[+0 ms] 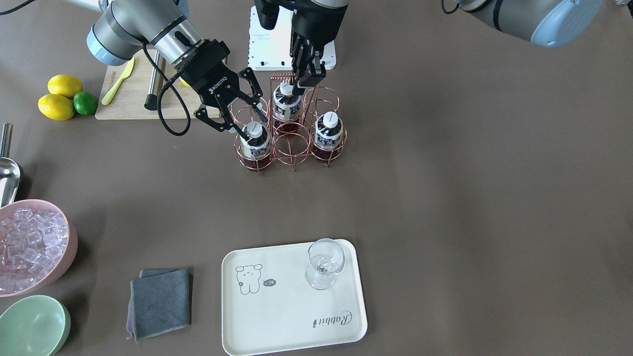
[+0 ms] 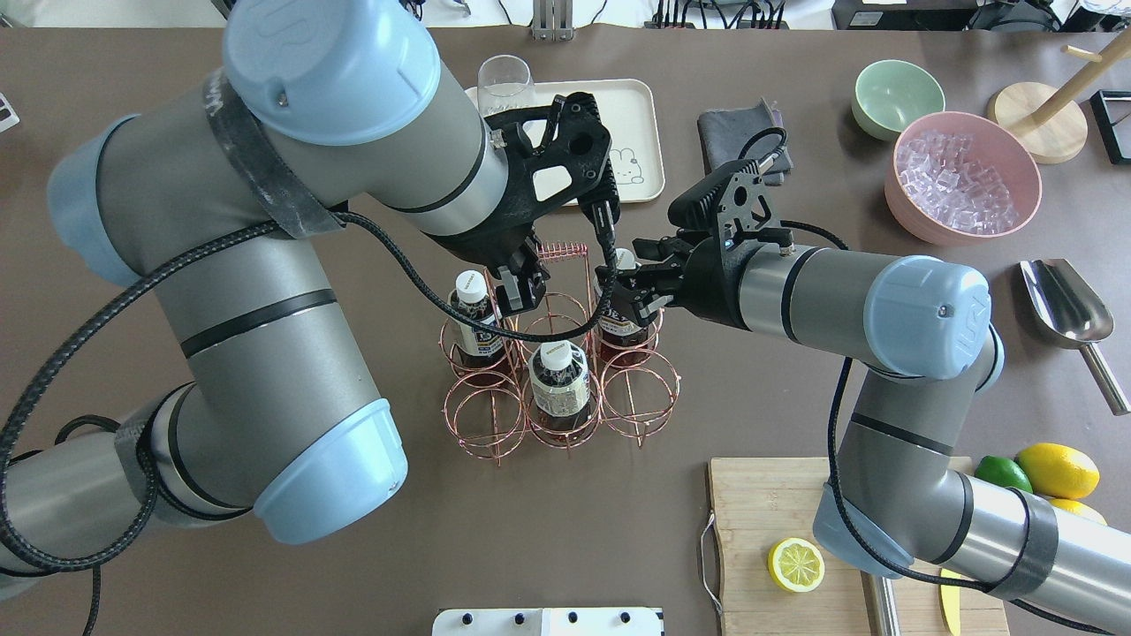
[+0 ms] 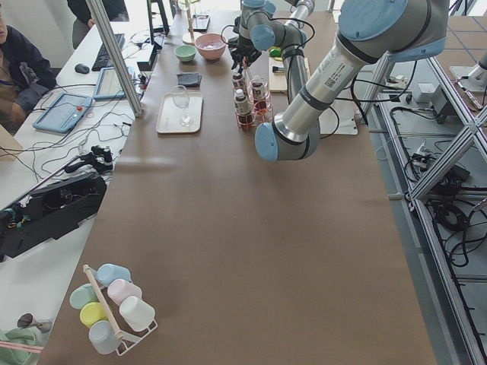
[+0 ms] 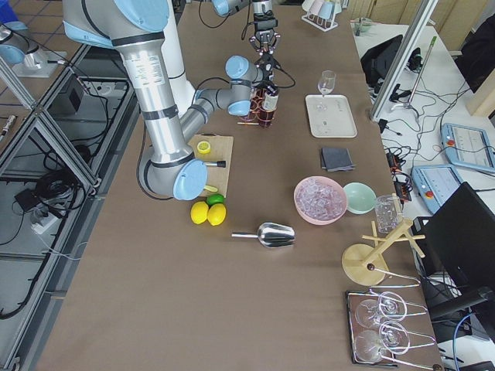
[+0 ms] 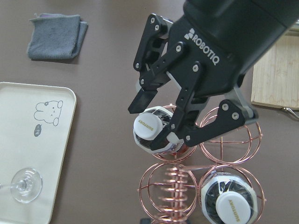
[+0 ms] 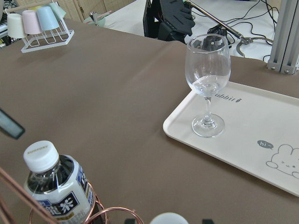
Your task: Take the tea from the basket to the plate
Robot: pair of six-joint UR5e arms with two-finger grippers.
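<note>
The copper wire basket (image 1: 292,148) stands mid-table and holds three tea bottles with white caps. My right gripper (image 1: 241,111) is open, its fingers either side of the neck of one tea bottle (image 1: 254,143), which stands in its cell; this shows closely in the left wrist view (image 5: 149,128). My left gripper (image 1: 302,81) is shut on the basket's twisted handle (image 1: 282,76). The other two bottles (image 1: 287,106) (image 1: 328,131) stand in their cells. The cream plate (image 1: 277,316) lies towards the operators' side, apart from the basket, with a wine glass (image 1: 324,264) on it.
A wooden cutting board (image 1: 133,94), lemons (image 1: 57,106) and a lime (image 1: 85,103) lie by the right arm. A pink bowl of ice (image 1: 34,247), a green bowl (image 1: 32,326), a grey cloth (image 1: 160,301) and a metal scoop (image 1: 7,173) sit near the plate.
</note>
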